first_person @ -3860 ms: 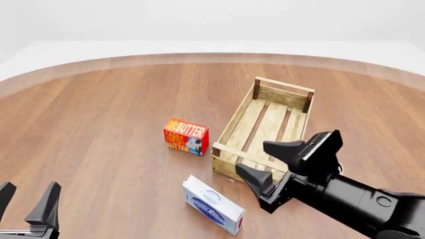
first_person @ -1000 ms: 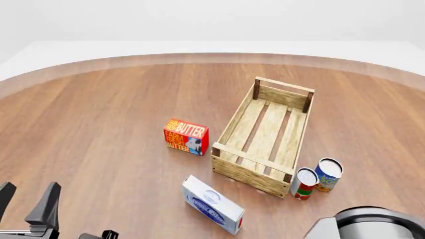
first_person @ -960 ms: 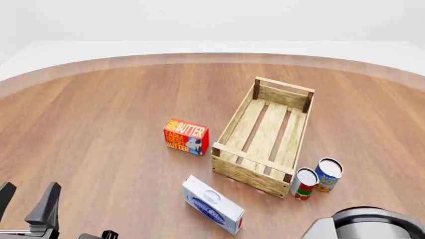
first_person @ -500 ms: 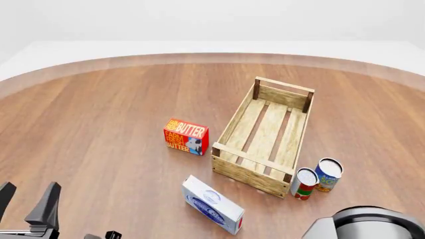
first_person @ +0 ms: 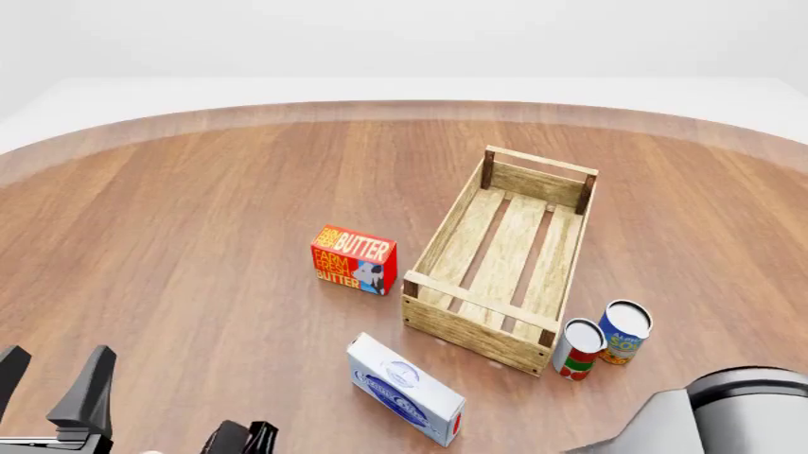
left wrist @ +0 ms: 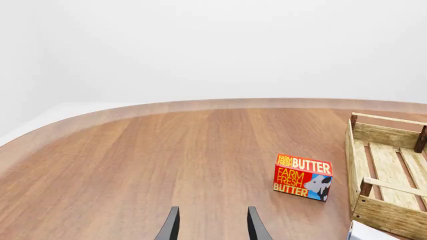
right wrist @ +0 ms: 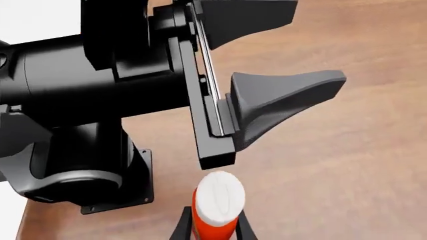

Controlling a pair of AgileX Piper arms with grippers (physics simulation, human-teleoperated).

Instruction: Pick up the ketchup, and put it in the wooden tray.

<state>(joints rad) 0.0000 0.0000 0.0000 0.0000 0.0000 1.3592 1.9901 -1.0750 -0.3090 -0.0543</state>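
The ketchup (right wrist: pixel 219 197), a red-orange bottle with a white cap, shows only in the right wrist view. My right gripper (right wrist: pixel 212 227) is shut on it, a finger against each side of its red body. In the front view only dark tips of that gripper (first_person: pixel 242 440) poke up at the bottom edge, and the ketchup is hidden there. The wooden tray (first_person: pixel 474 326) stands right of centre with nothing in it, also seen in the left wrist view (left wrist: pixel 390 220). My left gripper (first_person: pixel 51 383) hangs open at the near left, its fingertips apart (left wrist: pixel 212 226), and shows at the bottom of the left wrist view.
A red butter box (first_person: pixel 354 259) sits left of the tray. A white box (first_person: pixel 404 388) lies near the tray's front corner. A red-and-white can (first_person: pixel 580 348) and a blue can (first_person: pixel 623 331) stand by the tray's near right corner. My right arm (first_person: pixel 745 411) crosses the bottom right.
Seconds ago my right gripper hung open over the tray's near end; it has since dropped out of the front view. In the last half second its dark tips rose at the bottom edge.
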